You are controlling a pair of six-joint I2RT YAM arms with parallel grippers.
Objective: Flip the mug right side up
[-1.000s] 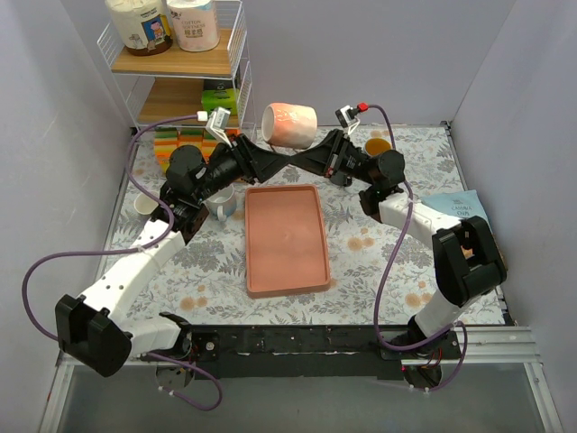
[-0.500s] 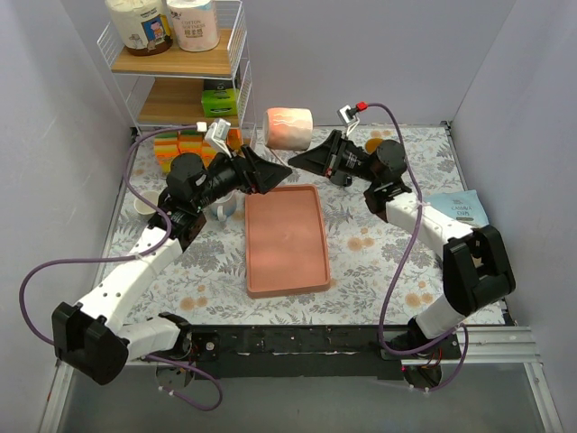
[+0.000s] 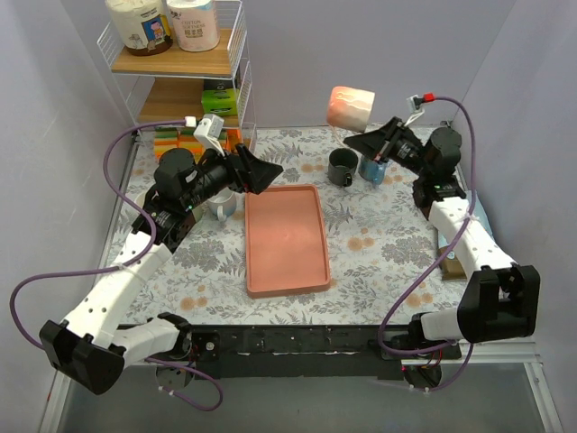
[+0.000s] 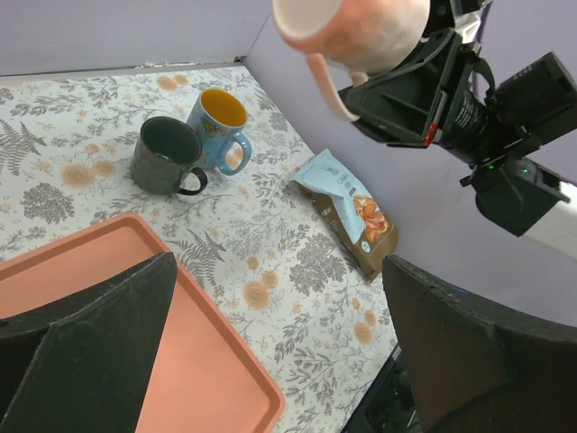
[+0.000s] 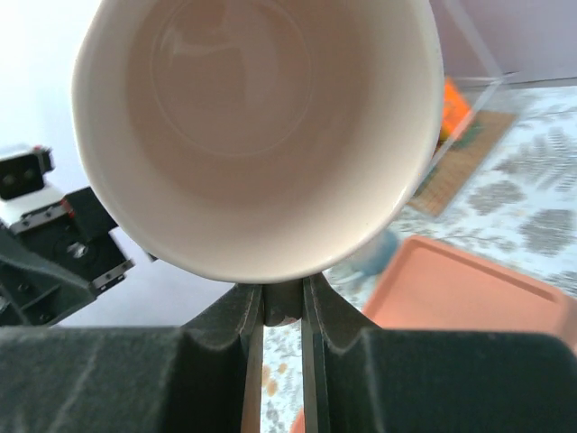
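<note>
The pink mug (image 3: 352, 106) hangs in the air above the back of the table, over the dark mug and the blue mug. My right gripper (image 3: 367, 138) is shut on its rim. In the right wrist view the pink mug (image 5: 252, 126) shows its pale inside, its mouth turned to that camera, and the rim sits pinched in my right gripper (image 5: 282, 302). The left wrist view has the pink mug (image 4: 361, 27) at the top edge. My left gripper (image 3: 266, 171) stands open and empty over the peach tray's far left corner, well apart from the mug; its view shows the left gripper (image 4: 279, 271) wide apart.
A peach tray (image 3: 284, 234) lies mid-table. A dark mug (image 3: 343, 168) and a blue mug (image 3: 372, 167) stand upright behind it. A snack bag (image 3: 460, 209) lies at the right wall. A wire shelf (image 3: 180, 63) and sponges (image 3: 176, 140) fill the back left corner.
My left gripper let go of the pink mug, opened wide and drew back left. The right arm carried the mug to the right, over the two standing mugs.
</note>
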